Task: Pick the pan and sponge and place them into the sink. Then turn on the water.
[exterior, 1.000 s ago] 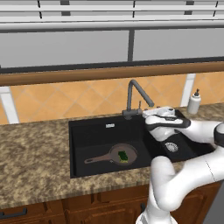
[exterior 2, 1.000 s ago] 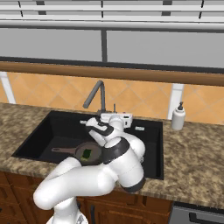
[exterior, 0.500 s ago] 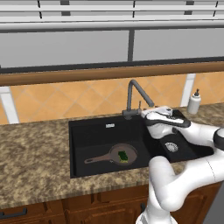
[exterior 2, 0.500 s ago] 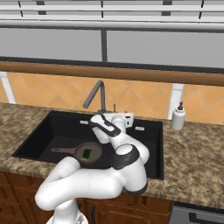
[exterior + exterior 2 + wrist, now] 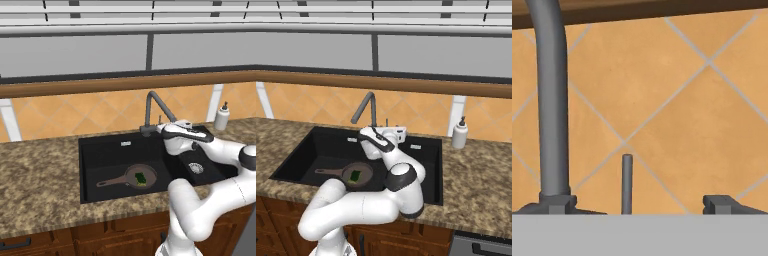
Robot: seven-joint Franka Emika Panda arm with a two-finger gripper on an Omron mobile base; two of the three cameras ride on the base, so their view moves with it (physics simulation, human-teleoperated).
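Sponge (image 5: 141,178) lying in pan (image 5: 131,177) in sink (image 5: 100,150) left basin, gripper (image 5: 634,204) spread wide – empty – straddling faucet lever (image 5: 627,182) beside gooseneck faucet (image 5: 551,110)

Speckled granite counter (image 5: 40,185), orange diamond-tiled backsplash (image 5: 90,107) (wooden ledge (image 5: 75,87) above), brown wood cabinets (image 5: 75,237) below

Green sponge (image 5: 141,177) in pan (image 5: 135,177), left sink (image 5: 100,150) basin
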